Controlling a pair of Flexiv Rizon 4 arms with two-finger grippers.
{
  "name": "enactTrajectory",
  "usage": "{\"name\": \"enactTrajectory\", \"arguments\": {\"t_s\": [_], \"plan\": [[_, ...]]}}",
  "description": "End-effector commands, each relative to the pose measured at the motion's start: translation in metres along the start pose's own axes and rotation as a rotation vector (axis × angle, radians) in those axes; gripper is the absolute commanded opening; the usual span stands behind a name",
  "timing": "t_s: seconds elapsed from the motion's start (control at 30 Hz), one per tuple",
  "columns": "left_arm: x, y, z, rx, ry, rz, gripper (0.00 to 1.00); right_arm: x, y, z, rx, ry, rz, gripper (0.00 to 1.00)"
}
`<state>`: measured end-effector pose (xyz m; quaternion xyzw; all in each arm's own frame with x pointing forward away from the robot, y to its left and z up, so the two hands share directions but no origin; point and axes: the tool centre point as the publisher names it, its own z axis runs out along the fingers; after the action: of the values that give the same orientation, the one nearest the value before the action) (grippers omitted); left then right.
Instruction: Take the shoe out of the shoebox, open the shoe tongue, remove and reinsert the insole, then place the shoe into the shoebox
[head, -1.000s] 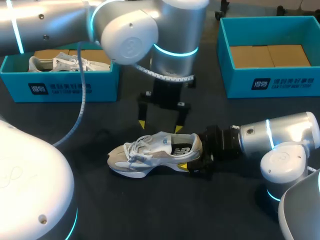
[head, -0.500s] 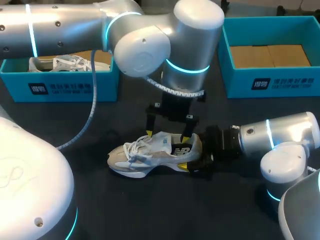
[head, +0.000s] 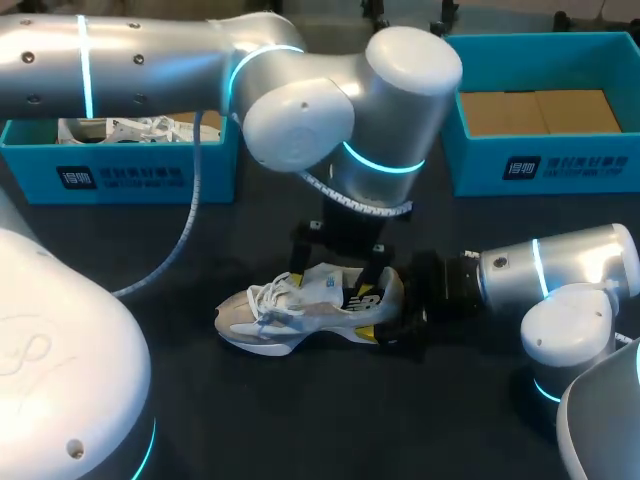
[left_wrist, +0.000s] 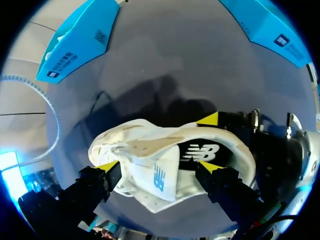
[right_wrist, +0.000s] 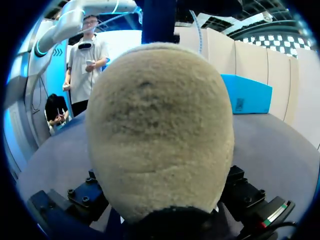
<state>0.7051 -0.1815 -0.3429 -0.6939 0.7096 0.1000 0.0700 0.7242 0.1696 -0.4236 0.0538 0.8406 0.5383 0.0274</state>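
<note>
Shoe (head: 300, 315) stands on its sole mid-table (head: 300, 420), light, soft in the upper and firmer at the fuzzy heel, which the right gripper (head: 388, 315) appears to pinch from both sides, a sound hold. Over it the left gripper (left_wrist: 156, 166) hangs spread across the floppy tongue (left_wrist: 150, 175), the part to lift. A logo marks the insole (left_wrist: 202, 150), and white print fronts the empty teal shoebox (head: 545, 165) beyond.

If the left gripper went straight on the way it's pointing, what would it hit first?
The shoe. The left gripper points down at it, open fingers straddling the tongue, so it would probably meet the tongue first. How far above it the gripper is, is unclear.
</note>
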Motion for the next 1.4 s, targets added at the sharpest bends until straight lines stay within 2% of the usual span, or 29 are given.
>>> {"name": "enactTrajectory", "arguments": {"t_s": [0.03, 0.23, 0.5, 0.53, 0.57, 0.7, 0.73, 0.77, 0.83, 0.87, 0.9, 0.93, 0.97, 1.23, 1.27, 1.3, 1.4], "plan": [[0.003, 0.0, 0.008, 0.001, -0.016, -0.003, 1.0, 0.001, 0.001, 0.0, 0.003, -0.002, 0.0, 0.0], [0.0, -0.001, 0.02, 0.007, -0.049, -0.016, 1.0, 0.001, 0.001, 0.0, 0.003, -0.002, 0.0, 0.0], [-0.018, 0.0, 0.016, 0.019, -0.097, -0.03, 1.0, 0.001, 0.001, 0.0, 0.003, -0.002, 0.0, 0.0], [-0.022, 0.0, 0.015, 0.029, -0.102, -0.029, 0.97, 0.001, 0.001, 0.0, 0.003, -0.002, 0.0, 0.0], [-0.026, 0.0, 0.015, 0.027, -0.106, -0.031, 0.87, 0.001, 0.001, 0.0, 0.003, -0.002, 0.0, 0.0], [-0.039, 0.0, 0.014, 0.008, -0.127, -0.028, 0.59, 0.001, 0.001, 0.0, 0.003, -0.002, 0.0, 0.0], [-0.041, 0.0, 0.014, 0.001, -0.126, -0.026, 0.57, 0.001, 0.001, 0.0, 0.003, -0.002, 0.0, 0.0], [-0.045, 0.001, 0.014, -0.001, -0.126, -0.025, 0.47, 0.001, 0.001, 0.0, 0.003, -0.002, 0.0, 0.0], [-0.049, 0.002, 0.014, -0.007, -0.123, -0.017, 0.39, 0.001, 0.001, 0.0, 0.003, -0.002, 0.0, 0.0], [-0.051, 0.002, 0.014, -0.014, -0.121, -0.013, 0.27, 0.001, 0.001, 0.0, 0.003, -0.002, 0.0, 0.0], [-0.053, 0.002, 0.014, -0.026, -0.118, -0.008, 0.21, 0.001, 0.001, 0.0, 0.003, -0.002, 0.0, 0.0], [-0.055, 0.002, 0.014, -0.034, -0.116, -0.003, 0.06, 0.001, 0.001, 0.0, 0.003, -0.002, 0.0, 0.0], [-0.057, 0.002, 0.013, -0.041, -0.109, 0.004, 0.0, 0.001, 0.001, 0.0, 0.003, -0.002, 0.0, 0.0], [-0.079, 0.004, -0.001, -0.09, -0.064, 0.05, 0.0, 0.001, 0.001, 0.0, 0.003, -0.002, 0.0, 0.0], [-0.082, 0.003, -0.001, -0.09, -0.063, 0.051, 0.02, 0.001, 0.001, 0.0, 0.003, -0.002, 0.0, 0.0], [-0.086, 0.003, -0.002, -0.101, -0.05, 0.06, 0.13, 0.001, 0.001, 0.0, 0.003, -0.002, 0.0, 0.0], [-0.095, 0.002, -0.002, -0.112, -0.047, 0.063, 0.18, 0.001, 0.001, 0.0, 0.003, -0.002, 0.0, 0.0]]}}
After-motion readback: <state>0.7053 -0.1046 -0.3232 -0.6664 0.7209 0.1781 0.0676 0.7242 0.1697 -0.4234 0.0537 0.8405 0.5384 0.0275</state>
